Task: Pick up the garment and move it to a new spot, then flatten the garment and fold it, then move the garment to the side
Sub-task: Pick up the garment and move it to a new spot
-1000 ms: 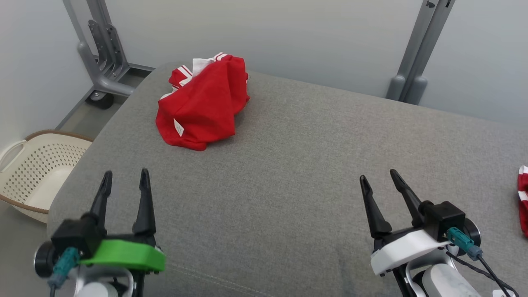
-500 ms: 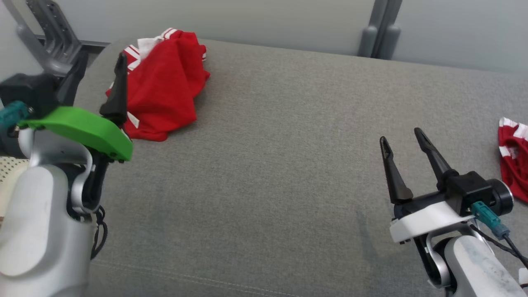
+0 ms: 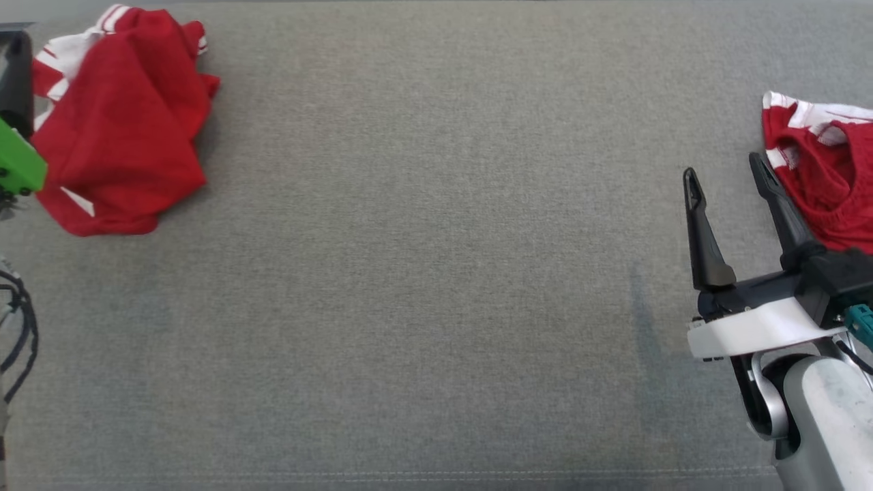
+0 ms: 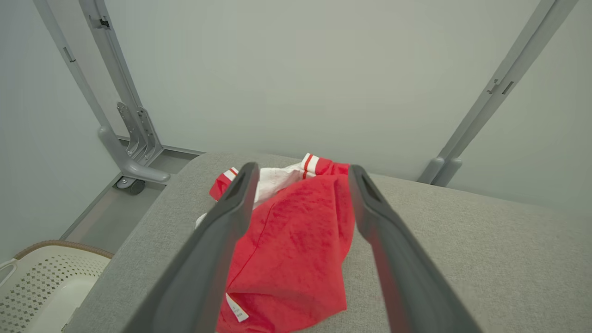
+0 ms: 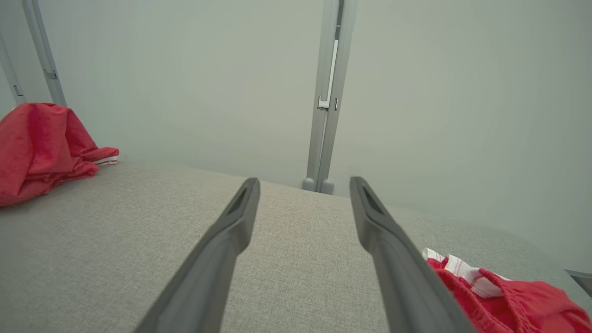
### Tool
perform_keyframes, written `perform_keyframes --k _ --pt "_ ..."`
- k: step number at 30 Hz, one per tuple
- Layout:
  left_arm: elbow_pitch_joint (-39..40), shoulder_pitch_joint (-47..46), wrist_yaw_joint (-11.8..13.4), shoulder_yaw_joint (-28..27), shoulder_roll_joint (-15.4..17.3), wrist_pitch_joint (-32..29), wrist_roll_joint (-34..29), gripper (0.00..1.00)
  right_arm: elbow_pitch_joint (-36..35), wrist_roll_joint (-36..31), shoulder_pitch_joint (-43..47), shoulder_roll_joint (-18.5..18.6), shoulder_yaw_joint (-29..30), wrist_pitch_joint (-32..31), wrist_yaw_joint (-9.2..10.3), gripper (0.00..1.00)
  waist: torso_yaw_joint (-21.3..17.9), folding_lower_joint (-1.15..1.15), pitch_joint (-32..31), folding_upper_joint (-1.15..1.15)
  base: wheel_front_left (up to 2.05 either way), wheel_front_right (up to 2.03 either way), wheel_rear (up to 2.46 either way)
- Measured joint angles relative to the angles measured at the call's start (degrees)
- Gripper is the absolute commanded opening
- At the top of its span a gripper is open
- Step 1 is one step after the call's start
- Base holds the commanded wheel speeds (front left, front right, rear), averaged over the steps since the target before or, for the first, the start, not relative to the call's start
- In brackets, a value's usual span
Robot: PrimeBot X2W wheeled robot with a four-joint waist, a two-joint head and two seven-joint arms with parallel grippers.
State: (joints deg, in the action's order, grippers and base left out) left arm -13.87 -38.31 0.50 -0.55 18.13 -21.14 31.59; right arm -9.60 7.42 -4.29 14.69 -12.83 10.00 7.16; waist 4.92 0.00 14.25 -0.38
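Head view tells you nothing is done yet: the crumpled red garment lies unlifted at the far left of the cushion, while your left tool and right tool both stand open and empty.

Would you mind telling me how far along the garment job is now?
Nothing looks done yet: the red garment lies crumpled at the left end of the cushion. In hand: the left gripper is open, pointed at that garment, not gripping. The right gripper is open and empty. Left: pick up, move, flatten, fold, set aside.
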Motion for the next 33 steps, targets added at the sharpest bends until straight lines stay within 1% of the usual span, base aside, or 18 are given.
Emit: perform_keyframes --k 3,5,6,10,12,15,20,26,27,28,29,30,33 --pt "-0.5 -0.7 0.0 -1.6 1.6 -0.7 0.0 1.00 -1.0 0.0 -1.5 0.0 -0.4 -0.5 0.00 1.00 -2.1 0.00 2.2 0.00 0.00 0.00 0.00" --pt "-0.6 -2.0 0.0 -1.7 2.5 -1.5 0.0 1.00 -1.6 0.0 -2.1 0.1 -0.5 -0.5 0.00 1.00 -3.4 0.00 3.8 0.00 0.00 0.00 0.00" --pt "-0.6 -3.6 0.0 -1.9 2.7 -2.1 0.0 1.00 -2.4 0.0 -2.6 0.1 -0.5 -0.5 0.00 1.00 -4.6 0.00 5.5 0.00 0.00 0.00 0.00" --pt "-1.0 -6.9 0.0 -1.9 3.0 -3.0 0.3 1.00 -3.4 0.0 -3.6 0.3 0.0 -0.5 0.00 1.00 -6.5 0.00 9.0 0.00 0.00 0.00 0.00" --pt "-2.2 -7.8 -0.1 -1.8 3.7 -3.1 0.0 1.00 -3.4 0.0 -4.1 0.4 0.5 -0.5 0.00 1.00 -7.2 0.00 10.7 0.00 0.00 0.00 0.00" --pt "-4.2 -7.9 0.0 -1.9 4.6 -3.5 -0.2 1.00 -3.4 0.0 -4.9 0.6 0.9 -0.5 0.00 1.00 -8.1 0.00 13.0 0.00 0.00 0.00 0.00" --pt "-7.4 -7.9 0.0 -2.2 4.7 -3.5 -0.3 1.00 -3.0 0.0 -5.7 0.6 0.9 -0.4 0.00 1.00 -9.0 0.00 15.9 0.00 0.00 0.00 0.00" --pt "-9.8 -7.9 -0.1 -1.2 5.3 -2.6 -2.1 1.00 -2.7 0.0 -6.4 0.6 0.8 -0.4 -0.01 1.00 -9.2 0.00 17.3 0.00 0.00 0.00 0.00" --pt "-10.0 -7.8 -0.3 -0.9 5.5 -2.4 -2.4 0.95 -2.6 -0.1 -6.6 0.6 0.8 -0.4 -0.01 1.00 -9.1 0.00 17.3 0.00 0.00 0.00 0.00" --pt "-10.1 -7.8 -0.5 -0.8 5.8 -1.7 -3.0 0.37 -2.6 -0.1 -6.8 0.6 0.8 -0.4 -0.01 1.00 -9.0 0.00 17.4 0.00 0.00 0.00 0.00" --pt "-10.1 -7.8 -0.5 -0.8 5.8 -1.7 -3.0 0.00 -2.6 -0.1 -6.8 0.6 0.8 -0.4 -0.01 1.00 -9.0 0.00 17.4 0.00 0.00 0.00 0.00" --pt "-10.3 -7.8 -0.6 -0.7 6.1 0.0 -4.1 0.00 -2.4 -0.2 -7.1 0.6 0.7 -0.2 -0.01 1.00 -8.9 0.00 17.4 0.00 0.00 0.00 0.00" --pt "-11.1 -7.8 -1.1 -0.1 5.8 1.7 -4.1 0.00 -1.6 -0.4 -7.2 0.6 0.7 0.1 -0.01 1.00 -8.7 0.00 17.2 0.00 0.00 0.00 0.00"
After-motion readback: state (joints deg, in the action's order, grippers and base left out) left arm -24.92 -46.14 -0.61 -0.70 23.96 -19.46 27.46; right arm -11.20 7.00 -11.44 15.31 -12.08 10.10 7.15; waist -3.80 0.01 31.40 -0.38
